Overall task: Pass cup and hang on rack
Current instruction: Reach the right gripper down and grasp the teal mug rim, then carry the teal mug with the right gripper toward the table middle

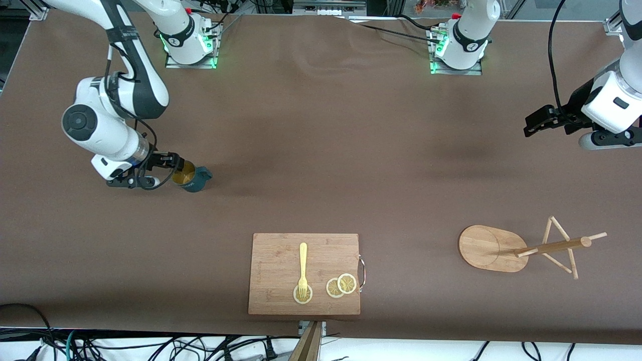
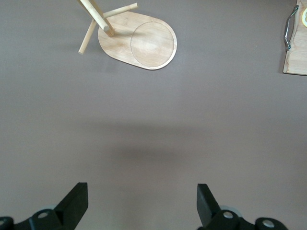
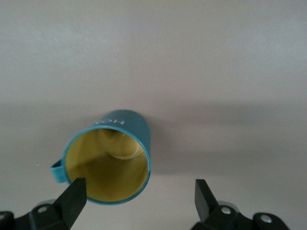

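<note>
The small dark teal mug with the yellowish-tan interior (image 1: 193, 178) stands upright on the brown tablecloth (image 1: 321, 150) toward the right arm's end of the table, its mouth turned up to the right gripper (image 1: 173, 168). That gripper sits low at the cup's rim with its black fingers (image 3: 74, 199) spread wide; in the right wrist view one finger overlaps the rim's edge, the other stands clear beside it, and nothing is clamped. The cup's handle (image 3: 56, 170) pokes out sideways.

Over at the other end, the left gripper (image 1: 534, 125) hangs up in the air above bare cloth, fingers (image 2: 76, 201) wide apart and holding nothing. The arm waits.

The light wooden mug tree with the oval base (image 1: 494, 248), central pole and thin pegs stands toward the left arm's end, well apart from the cup. Between them, nearer the front camera, a rectangular wooden cutting board (image 1: 271, 250) carries a pale yellow fork (image 1: 303, 268) and lemon slices (image 1: 342, 286).
</note>
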`<action>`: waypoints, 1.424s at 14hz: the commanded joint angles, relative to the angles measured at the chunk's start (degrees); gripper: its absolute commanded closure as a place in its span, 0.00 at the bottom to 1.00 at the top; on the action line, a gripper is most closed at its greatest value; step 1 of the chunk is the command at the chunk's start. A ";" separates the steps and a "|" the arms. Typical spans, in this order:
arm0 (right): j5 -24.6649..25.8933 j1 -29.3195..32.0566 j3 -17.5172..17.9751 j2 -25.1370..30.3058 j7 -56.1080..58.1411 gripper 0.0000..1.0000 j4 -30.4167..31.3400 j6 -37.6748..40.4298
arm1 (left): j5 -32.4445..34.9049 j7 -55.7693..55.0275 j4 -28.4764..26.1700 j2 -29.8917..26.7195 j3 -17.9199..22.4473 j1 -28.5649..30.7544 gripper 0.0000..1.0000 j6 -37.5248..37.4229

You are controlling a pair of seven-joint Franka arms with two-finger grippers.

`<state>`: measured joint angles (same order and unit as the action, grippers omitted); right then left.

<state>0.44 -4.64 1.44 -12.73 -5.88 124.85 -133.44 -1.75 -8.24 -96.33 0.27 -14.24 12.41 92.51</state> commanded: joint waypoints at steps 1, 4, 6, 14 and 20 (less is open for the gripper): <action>-0.26 0.25 0.23 1.31 2.71 0.00 2.76 -1.83 | -0.36 1.39 1.32 0.61 -0.17 0.43 0.00 -0.75; -0.26 0.25 0.14 -1.24 3.06 0.06 2.50 -4.28 | -0.28 1.39 1.32 0.69 -0.17 0.51 0.00 -0.75; -0.35 0.25 0.23 -3.00 3.24 0.43 2.41 -6.91 | -0.36 1.39 1.32 0.61 -0.17 0.51 0.00 -0.75; 0.00 -0.72 0.23 -4.76 3.50 1.00 -1.18 -6.93 | -0.28 1.39 1.32 0.61 -0.26 0.43 0.00 -0.75; -1.05 -7.28 0.85 -5.46 -6.56 1.00 -16.45 12.99 | -0.28 1.30 1.32 0.61 -0.26 0.43 0.00 -0.75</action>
<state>0.22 -7.57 2.28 -17.44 -6.38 115.11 -127.64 -1.75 -8.24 -96.32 0.41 -14.26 12.41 92.51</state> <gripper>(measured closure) 0.956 0.000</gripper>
